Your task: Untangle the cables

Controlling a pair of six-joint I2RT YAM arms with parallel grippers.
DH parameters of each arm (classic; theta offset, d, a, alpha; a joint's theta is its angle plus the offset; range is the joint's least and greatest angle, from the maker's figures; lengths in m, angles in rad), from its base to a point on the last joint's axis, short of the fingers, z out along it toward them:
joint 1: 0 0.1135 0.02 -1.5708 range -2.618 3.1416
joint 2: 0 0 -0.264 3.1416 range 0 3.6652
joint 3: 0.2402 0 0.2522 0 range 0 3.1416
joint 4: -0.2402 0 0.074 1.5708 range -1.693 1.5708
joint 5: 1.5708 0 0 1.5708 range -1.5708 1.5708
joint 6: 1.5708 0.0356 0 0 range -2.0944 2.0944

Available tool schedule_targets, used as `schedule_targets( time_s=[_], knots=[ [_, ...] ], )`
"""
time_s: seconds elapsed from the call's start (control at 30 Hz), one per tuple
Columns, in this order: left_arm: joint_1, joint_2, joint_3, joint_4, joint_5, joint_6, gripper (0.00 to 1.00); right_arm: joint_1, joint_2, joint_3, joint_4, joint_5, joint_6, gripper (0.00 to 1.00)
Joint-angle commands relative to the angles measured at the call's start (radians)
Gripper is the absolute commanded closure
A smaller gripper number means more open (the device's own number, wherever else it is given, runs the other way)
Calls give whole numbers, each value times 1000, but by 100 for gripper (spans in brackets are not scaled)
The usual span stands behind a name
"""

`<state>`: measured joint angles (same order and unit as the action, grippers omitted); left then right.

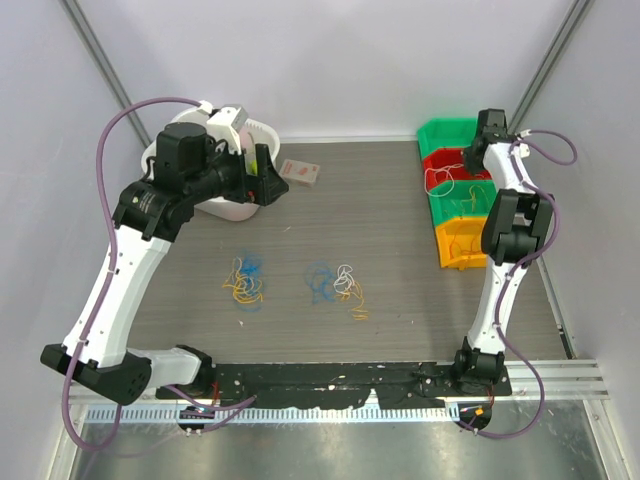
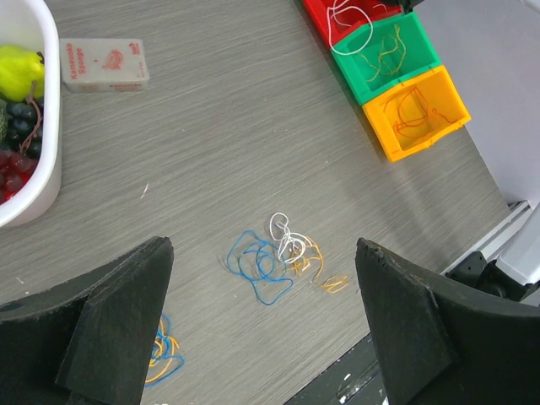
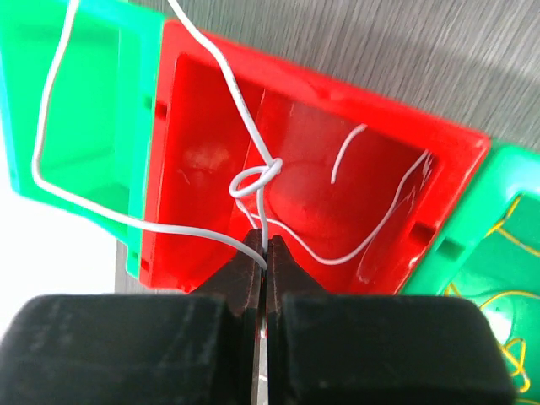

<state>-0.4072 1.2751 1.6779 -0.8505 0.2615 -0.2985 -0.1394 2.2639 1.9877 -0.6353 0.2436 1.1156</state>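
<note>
1. Top external: high over the near edge, looking down, whole grey wood-grain tabletop [image 1: 400,220] in frame.
2. Left wrist: raised, angled down; shares the loose tangle of thin blue, white and yellow cords [image 2: 278,257] with the overhead.
3. Right wrist: in tight, staring down at a thin knotted white cord [image 3: 253,181] over the open red plastic bin [image 3: 194,126].

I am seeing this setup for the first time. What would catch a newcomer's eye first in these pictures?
The row of bright bins, green, red, green and yellow, stands at the right side of the table. Above the red bin, the right gripper pinches a knotted white cable. Two small tangles of coloured cables lie in the middle of the table.
</note>
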Motion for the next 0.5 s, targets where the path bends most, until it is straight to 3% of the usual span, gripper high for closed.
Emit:
schedule_targets(
  time_s=[0.0,0.2,0.47],
  knots=[
    [-5,-23,19,2,-21,33,7,-22,8,100,-20,37,58,99],
    [-8,-28,14,13,2,16,7,-31,-10,106,61,63,58,99],
    [-8,-29,31,-4,-33,41,6,-29,-92,-29,395,152,-88,99]
  ],
)
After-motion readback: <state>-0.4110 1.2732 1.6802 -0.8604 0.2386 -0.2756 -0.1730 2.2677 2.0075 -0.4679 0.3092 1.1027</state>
